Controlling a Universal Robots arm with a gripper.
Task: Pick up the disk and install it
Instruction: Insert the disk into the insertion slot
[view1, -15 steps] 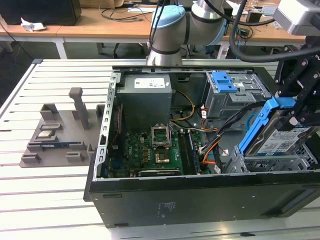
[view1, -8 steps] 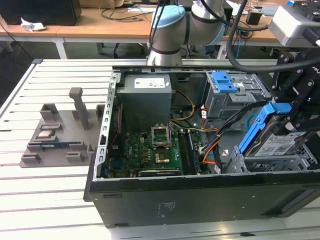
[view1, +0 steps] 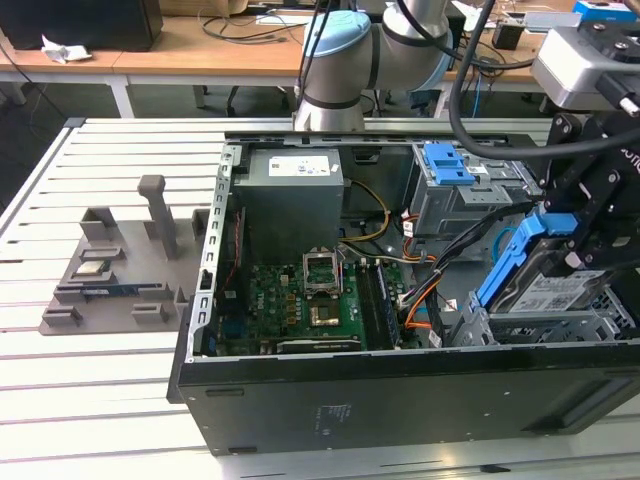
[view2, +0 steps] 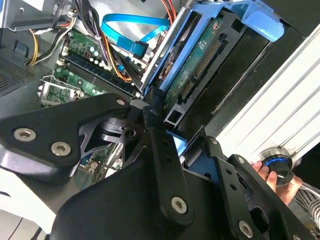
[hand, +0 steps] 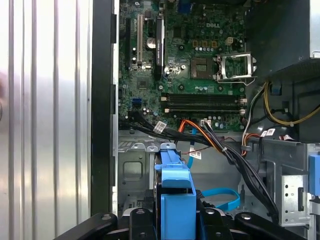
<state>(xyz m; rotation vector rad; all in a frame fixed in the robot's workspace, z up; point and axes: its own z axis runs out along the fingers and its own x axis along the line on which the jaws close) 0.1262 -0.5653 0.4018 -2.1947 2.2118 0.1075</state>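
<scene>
Gripper (view1: 585, 245) clamped on the disk (view1: 548, 285), holding it tilted over the drive bay (view1: 600, 325) at the open computer case's (view1: 400, 405) front corner, exterior view's right. Motherboard (view1: 305, 305) sits mid-case, grey power supply (view1: 292, 195) behind it.

White lettering marks the motherboard (hand: 200, 75); labels on the disk (view1: 555, 290) and grey box (view1: 293, 195) are too small to read.

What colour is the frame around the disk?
Bright blue, clearest in the first wrist view on the disk held by the end effector.
</scene>
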